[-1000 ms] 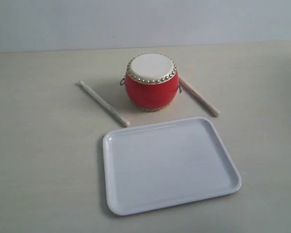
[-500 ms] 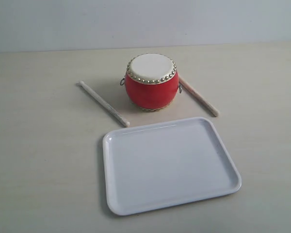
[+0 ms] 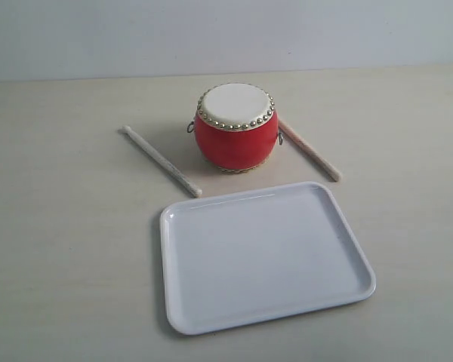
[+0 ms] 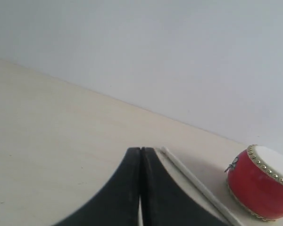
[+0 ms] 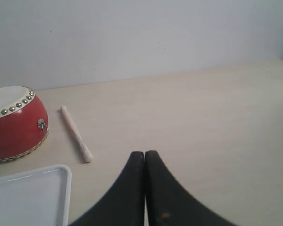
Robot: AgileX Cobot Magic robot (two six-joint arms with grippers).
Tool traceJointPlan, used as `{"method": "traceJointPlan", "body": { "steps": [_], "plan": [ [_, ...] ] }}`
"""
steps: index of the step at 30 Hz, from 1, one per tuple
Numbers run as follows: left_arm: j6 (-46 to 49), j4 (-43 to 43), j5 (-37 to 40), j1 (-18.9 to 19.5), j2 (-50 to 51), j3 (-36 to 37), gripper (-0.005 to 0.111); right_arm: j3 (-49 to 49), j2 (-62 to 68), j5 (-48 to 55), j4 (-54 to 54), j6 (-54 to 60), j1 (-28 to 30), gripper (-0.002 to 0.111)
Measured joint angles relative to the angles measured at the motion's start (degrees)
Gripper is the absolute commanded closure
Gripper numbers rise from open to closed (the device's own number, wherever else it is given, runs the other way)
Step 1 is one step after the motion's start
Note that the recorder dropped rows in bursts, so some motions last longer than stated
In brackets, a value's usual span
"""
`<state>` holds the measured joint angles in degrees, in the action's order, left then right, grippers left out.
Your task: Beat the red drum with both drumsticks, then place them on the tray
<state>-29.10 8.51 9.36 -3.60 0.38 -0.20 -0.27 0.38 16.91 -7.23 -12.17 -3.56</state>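
- I see the red drum (image 3: 236, 127) standing upright mid-table, cream skin up, just beyond the tray's far edge and not touching it.
- The left drumstick (image 3: 162, 161) lies flat on the drum's left, slanted. Its near tip ends just beside the tray's far left corner, with a small gap.
- The right drumstick (image 3: 309, 151) lies flat on the drum's right, also slanted. Its far end runs in behind the drum body, so I can't tell whether they touch.
- The tray (image 3: 264, 256) is white with a low rim, sits nearest the camera and is turned slightly askew.
- The left gripper (image 4: 140, 153) has its black jaws pressed together, holding nothing. The left stick and the drum show past its tips.
- The right gripper (image 5: 145, 155) is likewise clenched on nothing, with the right stick, the drum and a tray corner ahead of it.
- The table (image 3: 60, 226) is pale beige, matt and faintly grained. The wall (image 3: 226, 34) behind it is plain light grey.
- Against the frames from the last second, I find the drum, the sticks and the tray all in the same places.
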Motion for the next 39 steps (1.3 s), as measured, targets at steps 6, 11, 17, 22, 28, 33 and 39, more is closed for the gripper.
{"method": "traceJointPlan", "body": {
  "steps": [6,11,17,22,28,33,39],
  "plan": [
    [-2.4,0.0,-2.68,0.0,0.0,0.0,0.107,0.0,0.0,0.0,0.0,0.0,0.0,0.108],
    [-2.38,0.0,-8.23,0.0,0.0,0.0,0.107,0.0,0.0,0.0,0.0,0.0,0.0,0.108],
    [-2.38,0.0,-7.81,0.0,0.0,0.0,0.107,0.0,0.0,0.0,0.0,0.0,0.0,0.108],
    [-2.38,0.0,-3.8,0.0,0.0,0.0,0.107,0.0,0.0,0.0,-0.67,0.0,0.0,0.108],
    [-2.52,0.0,-1.59,0.0,0.0,0.0,0.107,0.0,0.0,-4.24,-5.31,0.0,0.0,0.108],
    [-2.52,0.0,-1.34,0.0,0.0,0.0,0.107,0.0,0.0,-9.83,-2.16,0.0,0.0,0.108],
    [-2.52,0.0,-1.34,0.0,0.0,0.0,0.107,0.0,0.0,-13.83,-0.36,-0.42,0.0,0.108]
  ]
}}
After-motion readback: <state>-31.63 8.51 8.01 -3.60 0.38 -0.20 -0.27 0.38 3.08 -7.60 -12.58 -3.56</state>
